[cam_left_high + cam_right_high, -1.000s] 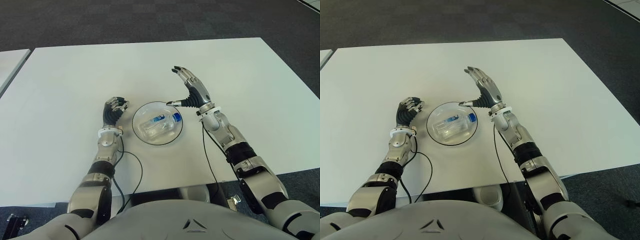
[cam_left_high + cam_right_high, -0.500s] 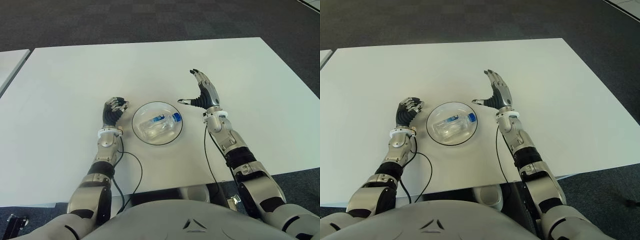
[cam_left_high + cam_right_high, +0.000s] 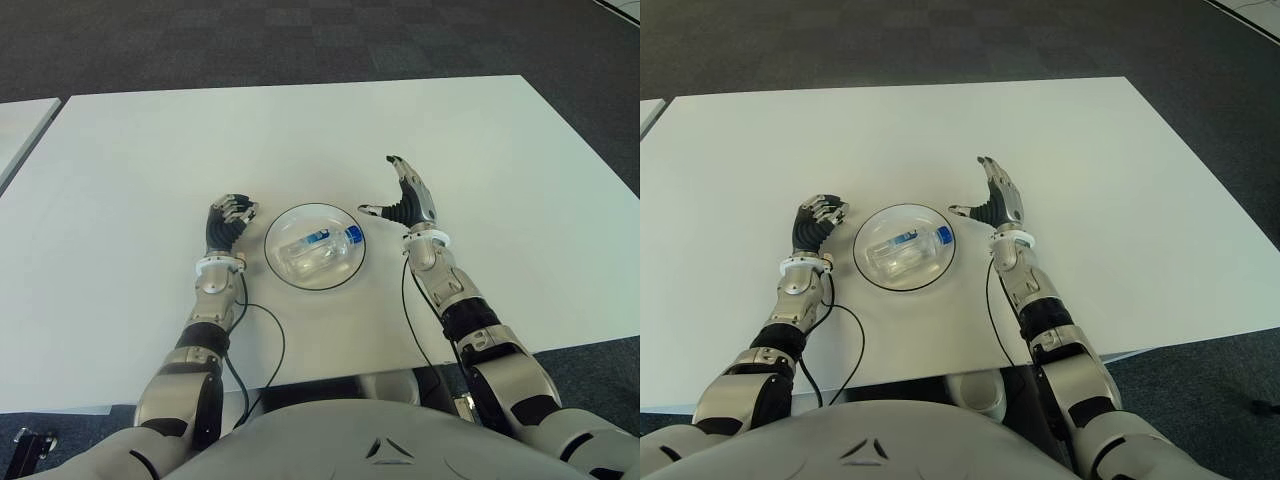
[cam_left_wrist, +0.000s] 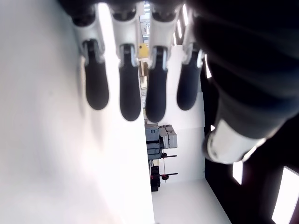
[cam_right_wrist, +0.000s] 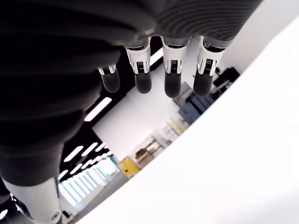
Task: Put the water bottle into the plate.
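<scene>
Office (carpet tiles (image 3: 300,40), white table (image 3: 480,130))

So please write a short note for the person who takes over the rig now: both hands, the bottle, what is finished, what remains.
Left robot hand: fingers curled, holding nothing, to the left of the plate.
Right robot hand: open, empty, to the right of the plate and apart from it.
Water bottle: lying on its side inside the plate, blue cap toward the right hand.
Done: bottle is in the plate and released.
Left: nothing on the placing; probably only bring the right arm to rest.
</scene>
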You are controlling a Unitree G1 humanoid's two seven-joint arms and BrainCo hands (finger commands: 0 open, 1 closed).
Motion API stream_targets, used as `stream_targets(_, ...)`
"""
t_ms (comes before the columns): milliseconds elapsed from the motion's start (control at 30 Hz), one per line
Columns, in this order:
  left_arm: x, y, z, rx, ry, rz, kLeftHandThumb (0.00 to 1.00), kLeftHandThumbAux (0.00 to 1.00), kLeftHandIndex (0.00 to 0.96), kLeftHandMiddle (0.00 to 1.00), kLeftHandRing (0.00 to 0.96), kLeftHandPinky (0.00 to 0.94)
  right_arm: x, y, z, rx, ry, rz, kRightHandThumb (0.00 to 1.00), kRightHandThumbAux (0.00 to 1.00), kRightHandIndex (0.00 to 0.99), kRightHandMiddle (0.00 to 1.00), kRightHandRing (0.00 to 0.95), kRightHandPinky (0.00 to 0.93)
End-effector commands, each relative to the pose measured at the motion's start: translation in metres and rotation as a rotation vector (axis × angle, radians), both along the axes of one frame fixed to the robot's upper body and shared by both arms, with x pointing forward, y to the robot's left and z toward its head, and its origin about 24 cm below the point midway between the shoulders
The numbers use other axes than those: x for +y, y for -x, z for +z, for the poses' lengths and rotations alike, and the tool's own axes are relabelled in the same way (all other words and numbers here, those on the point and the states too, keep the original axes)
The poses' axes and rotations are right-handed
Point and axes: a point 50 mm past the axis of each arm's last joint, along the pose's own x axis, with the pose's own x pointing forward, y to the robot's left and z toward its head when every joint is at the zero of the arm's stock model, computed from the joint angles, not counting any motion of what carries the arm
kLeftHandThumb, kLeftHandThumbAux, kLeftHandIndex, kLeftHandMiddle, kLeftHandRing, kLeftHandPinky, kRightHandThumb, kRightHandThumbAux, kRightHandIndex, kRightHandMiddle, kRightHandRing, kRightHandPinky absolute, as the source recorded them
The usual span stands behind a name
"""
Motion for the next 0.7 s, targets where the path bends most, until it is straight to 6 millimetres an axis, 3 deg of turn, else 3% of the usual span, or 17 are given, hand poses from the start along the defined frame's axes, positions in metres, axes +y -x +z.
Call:
stream_targets(33,0.003,0.025,-0.03,0.161,0.038,0.014,0.696,0.724,0.417,0.456,0.466,0.477,-0.001,0.005,-0.01,0.006,-0.149,-0.048,0.528,0.831,0.189,0.325,0.283,0.315)
stream_targets(167,0.003,0.025,-0.03,0.158,0.044,0.01,0.697,0.725,0.418,0.464,0.471,0.477,-0.002,0.009,-0.017,0.009,-0.255,-0.082,0.593,0.9,0.292,0.4,0.37,0.406)
stream_targets(367,0.004,0.025,-0.03,0.154,0.047,0.007,0.696,0.725,0.417,0.464,0.471,0.475,-0.003,0.01,-0.026,0.036,-0.372,-0.109,0.42,0.973,0.348,0.43,0.427,0.465)
stream_targets(600,0.004,0.025,-0.029,0.15,0.049,0.001,0.695,0.725,0.418,0.462,0.472,0.478,-0.003,0.01,-0.031,0.046,-0.435,-0.14,0.203,0.997,0.396,0.471,0.493,0.538)
stream_targets(700,0.005,0.025,-0.029,0.152,0.05,0.001,0.696,0.725,0.418,0.464,0.473,0.48,-0.003,0.01,-0.032,0.049,-0.45,-0.148,0.158,0.998,0.41,0.483,0.508,0.548)
